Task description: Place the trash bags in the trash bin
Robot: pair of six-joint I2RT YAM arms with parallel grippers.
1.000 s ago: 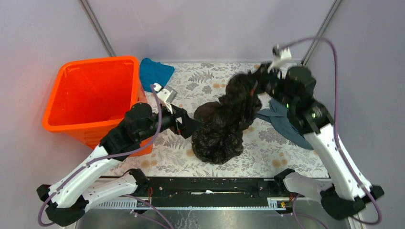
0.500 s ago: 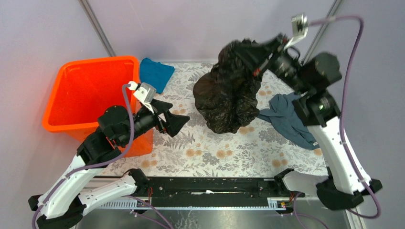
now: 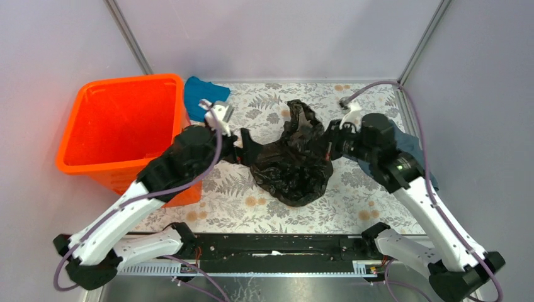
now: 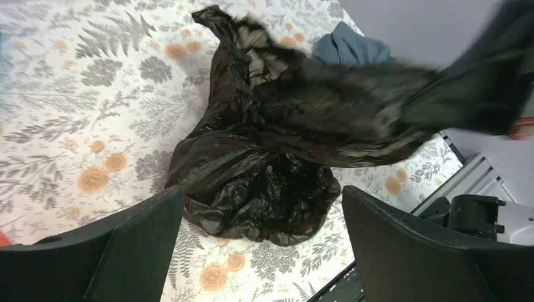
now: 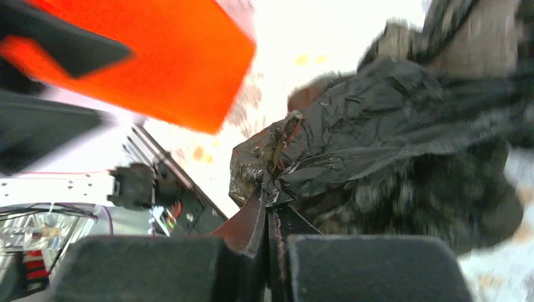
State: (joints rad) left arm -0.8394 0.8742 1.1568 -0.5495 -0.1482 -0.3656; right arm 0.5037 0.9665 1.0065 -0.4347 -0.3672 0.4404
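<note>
The right claw (image 5: 267, 211) is pressed together, pinching a fold of the black trash bag (image 3: 291, 165). The bag rests heaped at the centre of the floral desk (image 3: 252, 211), outside the orange trash bin (image 3: 119, 80), which stands at the left. The left claw (image 3: 250, 148) is spread wide, just beside the bag's left edge.

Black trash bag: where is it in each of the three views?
Top external: trash bag mid-table, right of the orange bin.
Left wrist: fills the centre, ahead of the open left end effector.
Right wrist: centre to right, pinched in the shut right end effector.
Shared landmark: floral table cover under the bag (blurred in right wrist).
</note>
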